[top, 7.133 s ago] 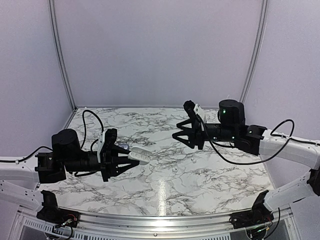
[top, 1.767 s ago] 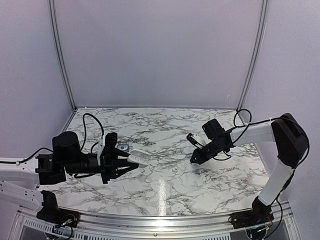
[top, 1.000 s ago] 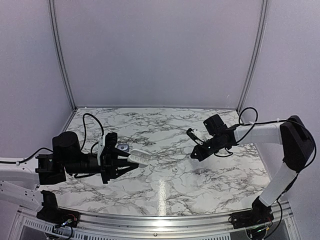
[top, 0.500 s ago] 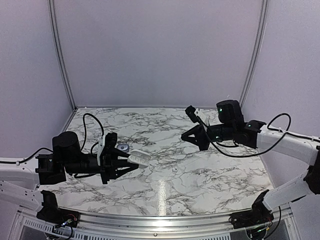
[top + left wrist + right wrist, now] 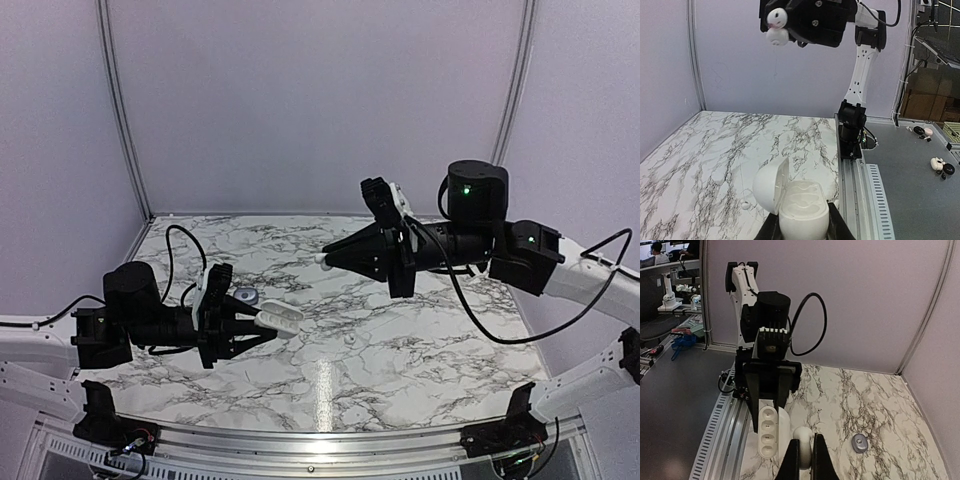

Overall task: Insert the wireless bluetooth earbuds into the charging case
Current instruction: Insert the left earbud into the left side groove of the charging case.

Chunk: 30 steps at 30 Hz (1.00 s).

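Earbud (image 5: pixel 802 435), white, is clamped between the right gripper's (image 5: pixel 333 258) jaws, above and well apart from the case (image 5: pixel 802 212); the left gripper (image 5: pixel 252 326) grasps the case, lid open, just ahead of its jaws. Risk: a tilted or off-centre approach would miss the socket; the bud could slip free. Count: one case; one held earbud; one small white piece (image 5: pixel 350 340), likely another earbud, loose below the jaws; one grey oval (image 5: pixel 859 442).

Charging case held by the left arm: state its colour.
The charging case is plain white, lid and base; left wrist view shows it best.
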Tool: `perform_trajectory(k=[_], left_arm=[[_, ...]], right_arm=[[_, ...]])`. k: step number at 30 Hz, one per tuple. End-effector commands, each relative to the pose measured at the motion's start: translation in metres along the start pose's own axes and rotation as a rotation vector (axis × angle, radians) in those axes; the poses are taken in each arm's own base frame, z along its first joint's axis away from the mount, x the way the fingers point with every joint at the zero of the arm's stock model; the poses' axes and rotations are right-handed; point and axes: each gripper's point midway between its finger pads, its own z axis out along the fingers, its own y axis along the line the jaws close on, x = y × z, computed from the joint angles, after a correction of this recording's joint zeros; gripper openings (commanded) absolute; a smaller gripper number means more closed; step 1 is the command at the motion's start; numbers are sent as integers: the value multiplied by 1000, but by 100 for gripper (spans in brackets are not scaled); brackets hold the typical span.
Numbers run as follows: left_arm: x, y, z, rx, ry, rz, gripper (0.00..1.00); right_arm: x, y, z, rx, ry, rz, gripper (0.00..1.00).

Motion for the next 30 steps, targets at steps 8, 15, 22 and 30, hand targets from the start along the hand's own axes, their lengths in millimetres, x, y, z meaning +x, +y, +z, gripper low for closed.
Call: perform_trajectory(k=[8,15,22,30], left_arm=[[-18,-3,1,25,-52,18,0],[-21,1,-2,-4,-67,30,0],[-21,4,-2,-21,-68,35,0],[-22,3,-3,-19,-72,40,0]], right_arm=[[-7,48,41,-82,85,-138,0],[9,53,63,-48,161,-144,0],[10,52,67,-36,171,-125,0],[19,47,76,-13,209,-114,0]])
